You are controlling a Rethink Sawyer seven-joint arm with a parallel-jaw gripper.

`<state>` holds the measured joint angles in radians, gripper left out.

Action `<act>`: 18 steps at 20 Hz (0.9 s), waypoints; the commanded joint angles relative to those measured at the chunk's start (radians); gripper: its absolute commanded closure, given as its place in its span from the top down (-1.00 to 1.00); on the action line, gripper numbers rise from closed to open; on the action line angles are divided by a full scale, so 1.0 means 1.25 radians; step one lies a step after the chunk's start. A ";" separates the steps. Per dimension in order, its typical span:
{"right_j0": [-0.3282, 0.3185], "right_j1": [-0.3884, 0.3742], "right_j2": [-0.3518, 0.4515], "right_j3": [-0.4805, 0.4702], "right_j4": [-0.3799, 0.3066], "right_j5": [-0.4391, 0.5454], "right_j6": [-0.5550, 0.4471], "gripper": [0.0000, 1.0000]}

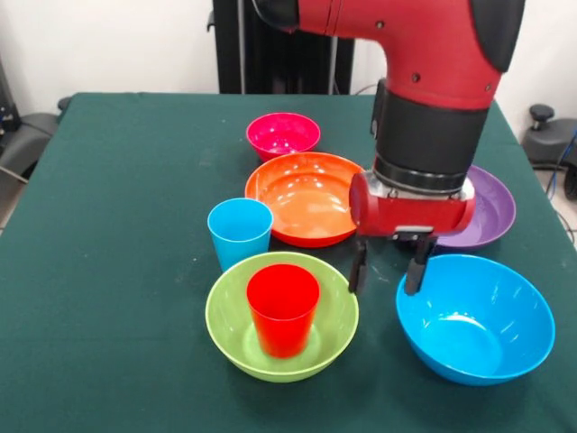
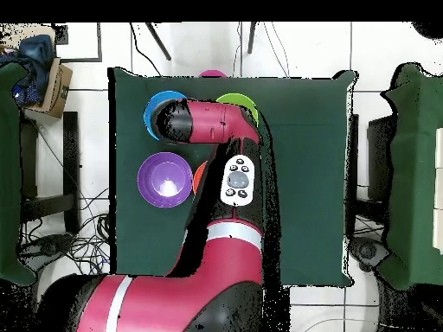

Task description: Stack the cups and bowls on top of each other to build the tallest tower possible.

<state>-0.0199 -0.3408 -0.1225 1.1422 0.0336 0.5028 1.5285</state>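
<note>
gripper (image 1: 389,265) hangs empty, fingers apart, between lime green bowl (image 1: 329,338) and blue bowl (image 1: 505,347) — red cup (image 1: 283,308) already stands upright in the green one, likely a tower base.

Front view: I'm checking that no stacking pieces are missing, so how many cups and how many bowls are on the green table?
Glossy plastic cups: 2, a red tapered cup standing in the lime green bowl and a light blue tapered cup.
Glossy round plastic bowls: 5, lime green, blue, orange, purple, small pink-red.
Total: 7
</note>
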 commanded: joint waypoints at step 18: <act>0.040 0.044 0.017 -0.029 0.030 0.034 0.138 1.00</act>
<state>0.0052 -0.2801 -0.1584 1.1371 0.0526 0.4986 1.5285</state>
